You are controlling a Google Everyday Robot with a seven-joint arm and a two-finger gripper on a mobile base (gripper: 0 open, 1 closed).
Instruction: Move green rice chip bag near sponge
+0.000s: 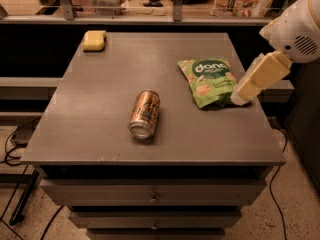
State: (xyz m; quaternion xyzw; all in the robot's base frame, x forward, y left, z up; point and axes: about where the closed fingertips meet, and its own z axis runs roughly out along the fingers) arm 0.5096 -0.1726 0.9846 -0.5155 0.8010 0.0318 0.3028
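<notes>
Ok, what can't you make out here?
Camera view:
The gripper in the air in front of the green rice chip bag's right edge: exactly how high, cannot tell.
The bag's lower right corner: hidden by the gripper.
The arm: cut off by the frame's right edge.
The can's label: too small to read.

Arm and table drawers running out of the picture

The pincer (240, 96) is hanging in the air in front of the near right edge of the green rice chip bag (206, 80), hiding a bit of it. The arm (296, 28) is running off the right edge. The table (100, 134) drawers are being cut off at the near edge.
</notes>
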